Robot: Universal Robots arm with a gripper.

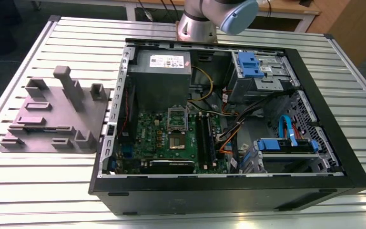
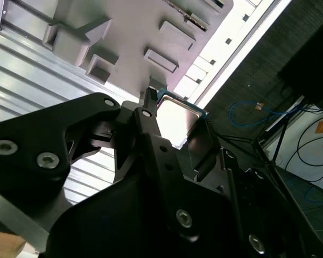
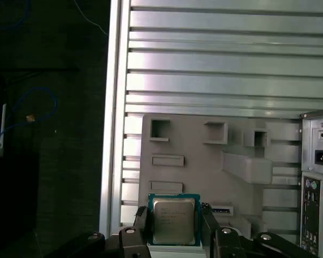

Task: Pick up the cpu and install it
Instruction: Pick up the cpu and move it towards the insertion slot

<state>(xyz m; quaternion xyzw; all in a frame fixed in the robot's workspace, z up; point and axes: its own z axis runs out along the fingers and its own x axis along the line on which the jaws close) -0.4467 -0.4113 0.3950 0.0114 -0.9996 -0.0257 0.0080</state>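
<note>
The pincer (image 3: 174, 227) is clamped on the chip (image 3: 174, 215), with its black fingers (image 3: 141, 226) pressing two opposite edges in both wrist views. The chip is held up above the grey holder block (image 3: 204, 156) on the slatted table (image 3: 215, 54), near the open computer case (image 1: 234, 191).

The black fingers (image 2: 149, 122) pinch the cpu (image 2: 177, 119) by its edges, its silvery top bright, with the grey moulded tray (image 2: 129, 32) on the ribbed counter (image 2: 16, 64) behind it and a blue cable (image 2: 247, 115) looping on the dark floor (image 2: 242, 70).
</note>
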